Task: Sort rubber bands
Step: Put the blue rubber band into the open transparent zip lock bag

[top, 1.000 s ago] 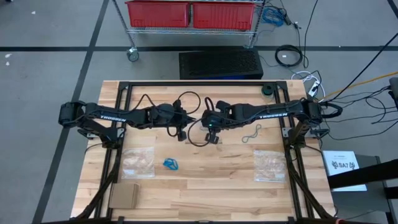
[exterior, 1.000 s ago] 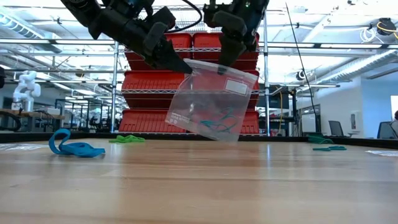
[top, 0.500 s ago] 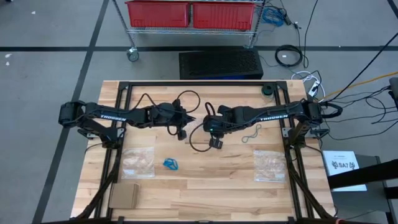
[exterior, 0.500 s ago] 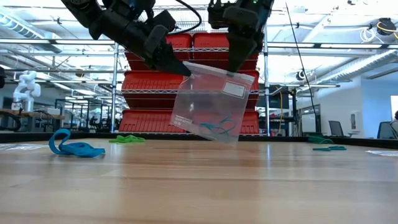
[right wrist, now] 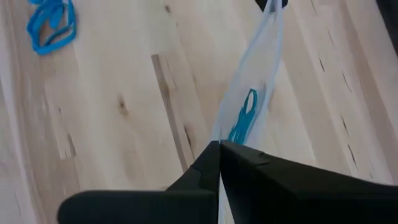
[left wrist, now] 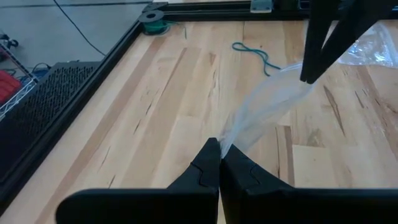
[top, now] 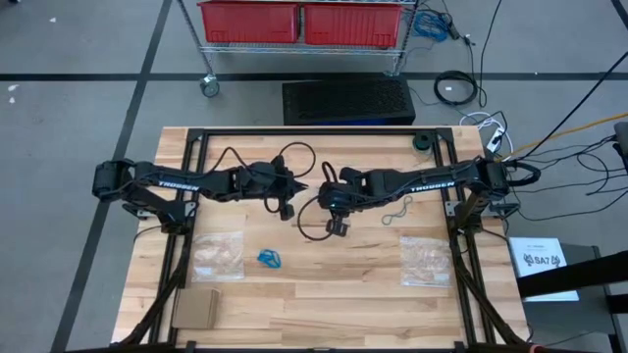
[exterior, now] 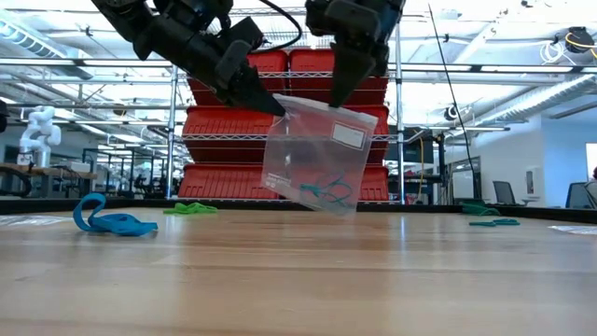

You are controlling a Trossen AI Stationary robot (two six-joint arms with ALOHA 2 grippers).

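Note:
A clear plastic bag [exterior: 317, 149] with a white label hangs above the table's middle, held between my two grippers. Teal rubber bands [exterior: 322, 191] lie at its bottom and show through it in the right wrist view [right wrist: 242, 118]. My left gripper [exterior: 272, 105] is shut on the bag's left top corner. My right gripper [exterior: 338, 97] is shut on its top edge farther right. Blue rubber bands [top: 269, 258] lie on the table near the front. Grey-teal bands [top: 397, 210] and green bands [top: 423, 140] lie farther back. My left gripper pinches the bag's top left corner [left wrist: 231, 140] between its two shut fingers. It comes slanting down from the table's left. The bag hangs clear of the table from there. My right gripper pinches the bag's top edge [right wrist: 219, 133] about midway along, between its two shut fingers. They come steeply from above. The bag hangs below them, tilted, with its bottom clear of the table.
Two more clear bags lie flat on the table, front left [top: 218, 257] and front right [top: 426, 260]. A brown cardboard piece [top: 196, 306] lies at the front left corner. A black cable loop [top: 306, 224] hangs under the right arm. The black frame [top: 186, 196] borders the table.
My right gripper has shifted along the bag's top edge, first toward the right, then back toward the left gripper. The bag's lower part has swung a little toward the table's right, and the bag now hangs steeper. The left gripper has kept its corner.

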